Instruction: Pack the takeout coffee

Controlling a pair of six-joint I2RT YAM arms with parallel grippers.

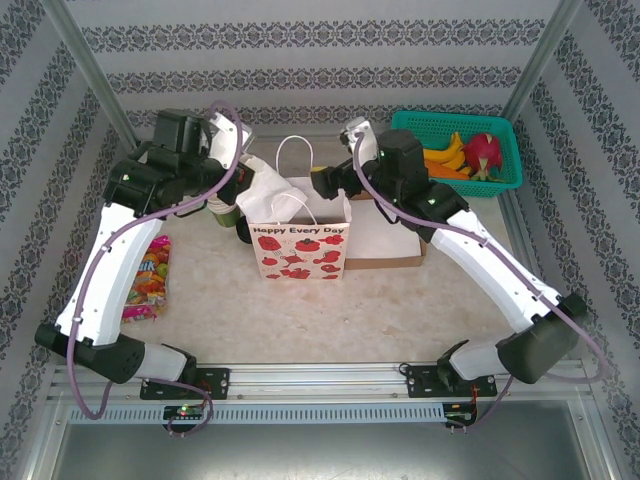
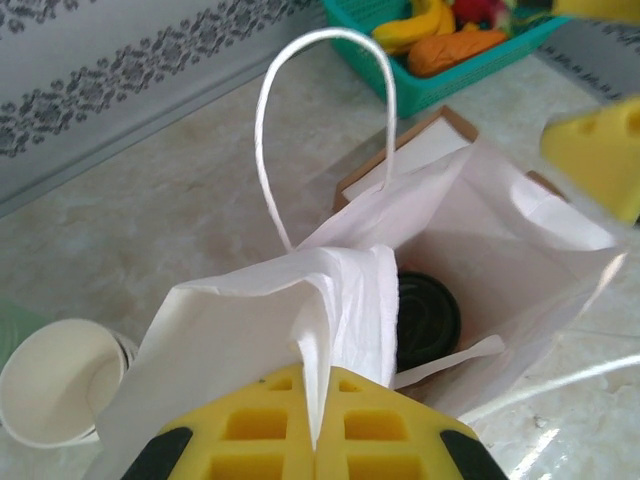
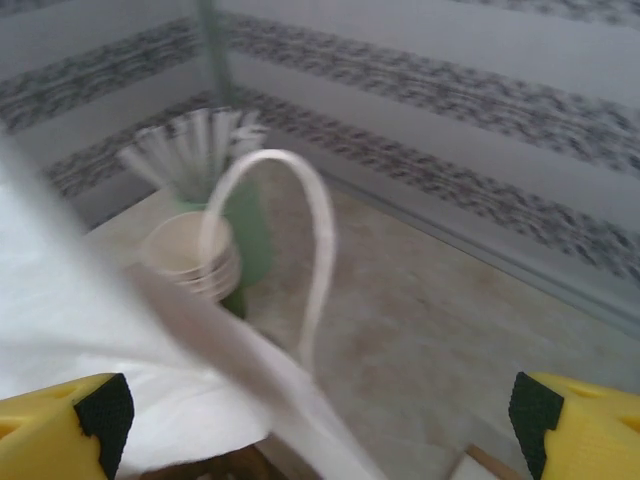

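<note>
Yellow fingers (image 2: 260, 430) of the left gripper (image 2: 315, 440) are pressed together on a fold of the paper bag (image 2: 500, 230), pinching its white rim. Inside the opened bag sits the takeout coffee (image 2: 428, 318), its black lid facing up and the cup body hidden by paper. Across the mouth, the right gripper (image 3: 320, 430) hangs with its jaws spread wide and nothing between them, close to the bag's looped handle (image 3: 320, 230). From above, the strawberry-printed bag stands upright mid-table, a gripper at either side. A stack of lidless cups (image 2: 55, 380) and a cup of straws (image 3: 200, 150) stand just left of it; a teal basket (image 1: 410, 125) of fruit sits far right
</note>
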